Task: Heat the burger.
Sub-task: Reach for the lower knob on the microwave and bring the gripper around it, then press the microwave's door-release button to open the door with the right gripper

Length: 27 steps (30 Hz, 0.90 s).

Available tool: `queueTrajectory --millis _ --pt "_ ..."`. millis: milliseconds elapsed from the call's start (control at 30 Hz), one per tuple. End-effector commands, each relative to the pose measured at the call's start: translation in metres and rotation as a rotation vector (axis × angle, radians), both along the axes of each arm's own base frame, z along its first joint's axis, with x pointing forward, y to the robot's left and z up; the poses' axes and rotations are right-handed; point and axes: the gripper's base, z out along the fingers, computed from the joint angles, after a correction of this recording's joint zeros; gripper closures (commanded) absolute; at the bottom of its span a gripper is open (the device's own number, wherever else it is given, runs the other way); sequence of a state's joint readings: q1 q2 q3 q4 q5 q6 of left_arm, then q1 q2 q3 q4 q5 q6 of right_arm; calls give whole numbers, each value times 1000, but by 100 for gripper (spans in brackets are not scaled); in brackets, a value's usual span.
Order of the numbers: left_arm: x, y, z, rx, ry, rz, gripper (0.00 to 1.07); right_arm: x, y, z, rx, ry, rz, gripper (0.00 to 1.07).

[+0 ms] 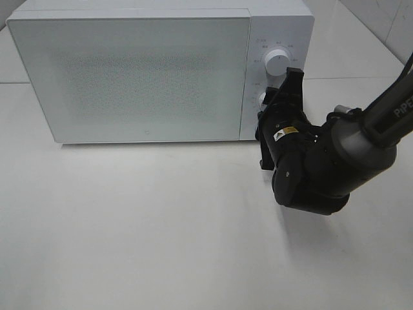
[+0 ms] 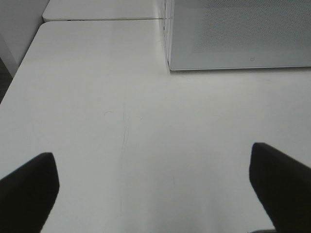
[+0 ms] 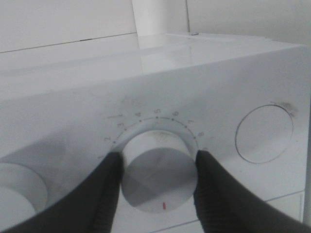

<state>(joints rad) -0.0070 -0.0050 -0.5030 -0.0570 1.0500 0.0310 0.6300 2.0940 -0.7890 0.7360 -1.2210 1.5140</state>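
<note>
1 dial (image 3: 159, 180) pinched by right gripper (image 3: 158, 162).

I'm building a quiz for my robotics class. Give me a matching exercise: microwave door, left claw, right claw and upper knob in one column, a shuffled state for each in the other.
Column one:
1. white microwave's frosted door
2. left black claw
3. right black claw
4. upper round white knob

Column two:
A. clamped on the lower white numbered dial
B. closed flush with the oven's front
C. on the control panel, nothing touching it
D. open above the white table

Pairs: 1-B, 2-D, 3-A, 4-C
</note>
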Motion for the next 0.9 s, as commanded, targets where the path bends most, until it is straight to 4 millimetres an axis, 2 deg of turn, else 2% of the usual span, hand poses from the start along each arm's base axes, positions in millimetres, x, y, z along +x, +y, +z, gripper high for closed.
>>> queueTrajectory --millis 33,167,200,233,267,333,367,400,467,500,567,633,900 --pt "-3 0 0 -12 -34 1 6 5 9 9 -24 -43 63 96" --pt "-3 0 0 -12 -34 1 6 5 6 8 -31 -31 27 87" --pt "-3 0 0 -12 -34 1 6 5 5 8 -43 -30 19 81" --pt "-3 0 0 -12 -34 1 6 5 5 8 -43 -30 19 81" --pt "-3 0 0 -12 -34 1 6 5 4 8 -56 -29 8 72" --pt "-3 0 0 -12 -34 1 6 5 4 8 -60 -28 7 67" --pt "-3 0 0 -12 -34 1 6 5 3 8 -67 -27 0 57" --pt "-3 0 0 -12 -34 1 6 5 3 8 -67 -27 0 57" --pt "-3 0 0 -12 -34 1 6 4 1 9 -87 -23 -5 42" --pt "-3 0 0 -12 -34 1 6 4 1 9 -87 -23 -5 42" --pt "-3 0 0 -12 -34 1 6 1 -1 10 -135 -13 5 32" --pt "-3 0 0 -12 -34 1 6 -2 -2 11 -163 -8 15 29" --pt "-2 0 0 -12 -32 1 6 -13 -6 12 -230 24 60 32"
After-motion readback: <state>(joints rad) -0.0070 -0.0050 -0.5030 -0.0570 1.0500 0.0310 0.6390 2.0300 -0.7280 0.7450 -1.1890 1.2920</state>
